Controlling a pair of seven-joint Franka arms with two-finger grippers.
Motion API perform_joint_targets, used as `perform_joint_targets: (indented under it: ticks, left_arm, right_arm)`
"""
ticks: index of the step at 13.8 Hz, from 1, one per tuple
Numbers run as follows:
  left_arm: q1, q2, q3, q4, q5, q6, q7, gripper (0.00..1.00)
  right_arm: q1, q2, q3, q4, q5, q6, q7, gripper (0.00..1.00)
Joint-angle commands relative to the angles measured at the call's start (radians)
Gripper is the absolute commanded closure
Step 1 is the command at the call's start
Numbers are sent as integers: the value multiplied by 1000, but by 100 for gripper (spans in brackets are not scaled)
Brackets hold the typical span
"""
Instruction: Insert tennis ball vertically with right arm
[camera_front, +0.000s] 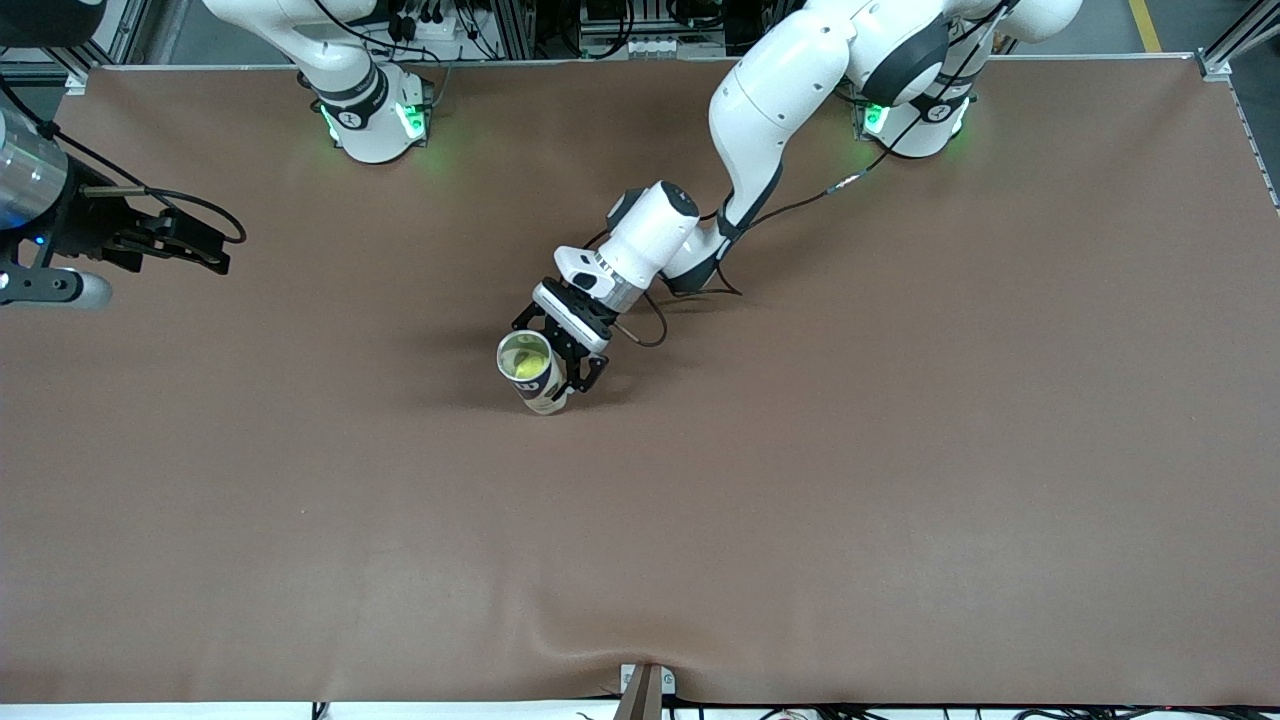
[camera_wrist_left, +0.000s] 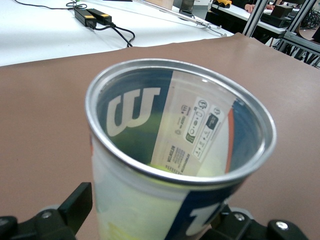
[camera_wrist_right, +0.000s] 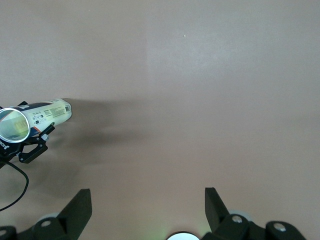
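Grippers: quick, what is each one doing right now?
Left gripper: around the upright can; whether it grips cannot be told.
Right gripper: open, empty, waiting over the table at the right arm's end.

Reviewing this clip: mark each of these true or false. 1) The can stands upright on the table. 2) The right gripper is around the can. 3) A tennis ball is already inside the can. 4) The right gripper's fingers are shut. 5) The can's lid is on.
1) True. The can stands upright, open end up, on the brown table.
2) False. The left gripper is around the can; the right gripper hangs over the table at the right arm's end, waiting.
3) True. A yellow-green tennis ball shows inside, through the open mouth.
4) False. The right gripper's fingers stand wide apart with nothing between them.
5) False. The metal rim is open, no lid on it.
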Motion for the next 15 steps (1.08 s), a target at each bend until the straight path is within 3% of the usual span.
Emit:
perform_joint_targets:
  ticks: [1, 7, 12, 15]
  left_arm:
    - [-9, -10, 8, -15, -17, 9, -1, 0]
    - [0, -77, 13, -116, -5, -2, 5, 0]
    - [20, -179, 18, -225, 2, -80, 3, 0]
    - [21, -252, 16, -314, 2, -111, -1, 0]
  right_arm:
    - [-20, 16, 15, 25, -4, -10, -17, 0]
    - [-41, 2, 15, 28, 12, 5, -17, 0]
    - [-41, -109, 14, -50, -4, 89, -23, 0]
    - [-34, -117, 15, -44, -3, 77, -23, 0]
